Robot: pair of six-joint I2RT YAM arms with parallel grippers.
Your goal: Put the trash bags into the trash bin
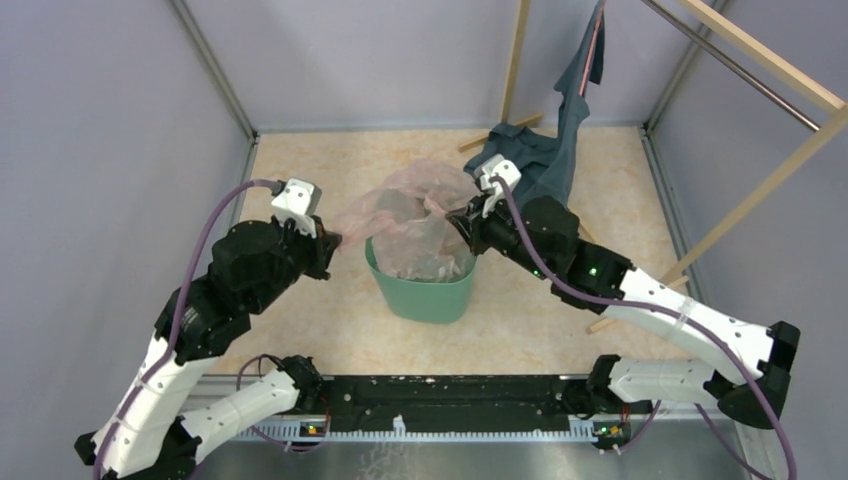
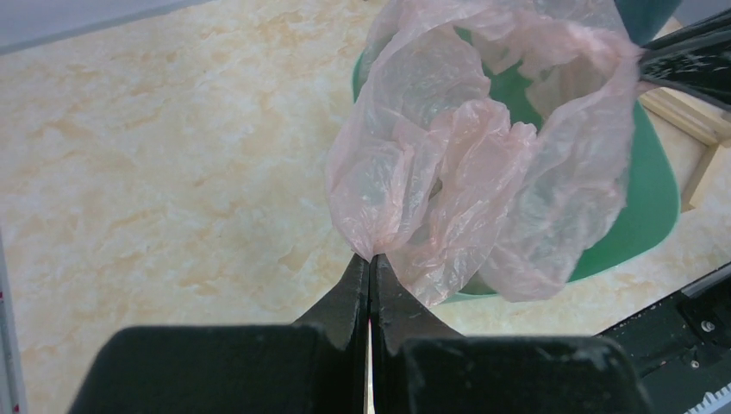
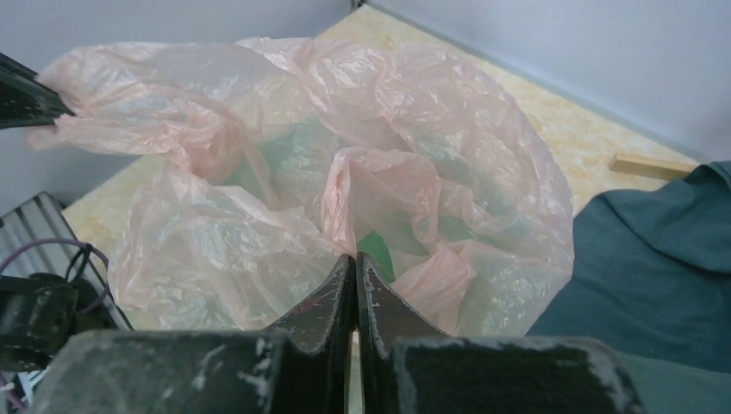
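Note:
The mint-green trash bin [image 1: 425,292] stands at mid table. The pale-pink trash bag [image 1: 415,215] billows over its mouth, its lower part hanging inside the bin. My left gripper [image 1: 332,241] is shut on the bag's left edge, left of the bin; its tips pinch the film in the left wrist view [image 2: 371,257], with the bag [image 2: 483,164] spread over the bin [image 2: 651,190]. My right gripper [image 1: 458,219] is shut on the bag's right edge above the bin's far right rim; in the right wrist view [image 3: 354,257] it pinches a fold of the bag [image 3: 284,172].
A dark blue-grey garment [image 1: 545,150] hangs from a wooden rack [image 1: 760,60] at the back right and lies on the table right behind my right gripper; it shows in the right wrist view [image 3: 655,267]. Grey walls enclose the table.

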